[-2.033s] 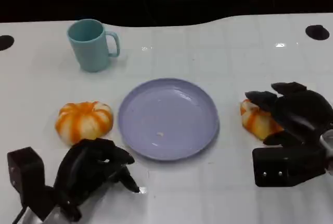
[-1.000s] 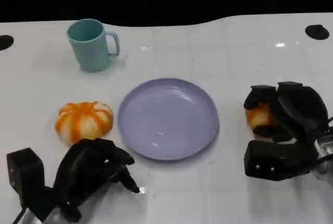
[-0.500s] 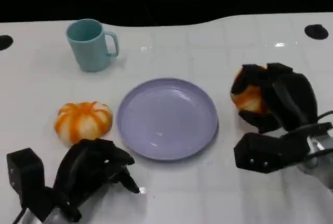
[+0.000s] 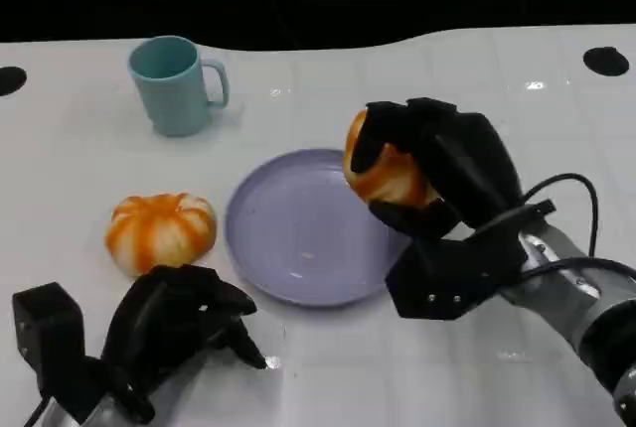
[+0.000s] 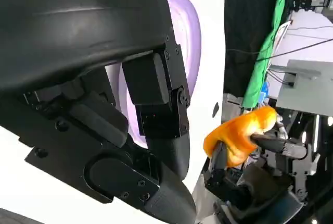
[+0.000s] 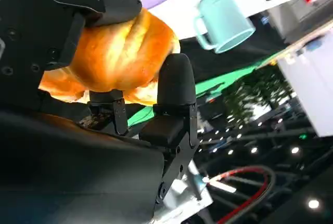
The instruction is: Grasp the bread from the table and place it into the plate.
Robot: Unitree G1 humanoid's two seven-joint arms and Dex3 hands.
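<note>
- Right hand (image 4: pixel 437 174): we grip the bread (image 4: pixel 383 174) from above, fingers wrapped round it, raised over the plate's far-right rim, presumably for setting down.
- Plate (image 4: pixel 288 248): lilac, holding nothing but a small crumb-like fleck.
- Left hand (image 4: pixel 179 323): resting on the table (image 4: pixel 328 89), fingers curled, holding nothing.
- Second loaf (image 4: pixel 161 231): beside the plate's left, untouched.
- Cup (image 4: pixel 174 84): teal, contents not visible.

Right hand (image 4: pixel 437 174) fingers cover much of the bread (image 4: pixel 383 177); the plate (image 4: pixel 288 228) right rim lies hidden behind that hand.
</note>
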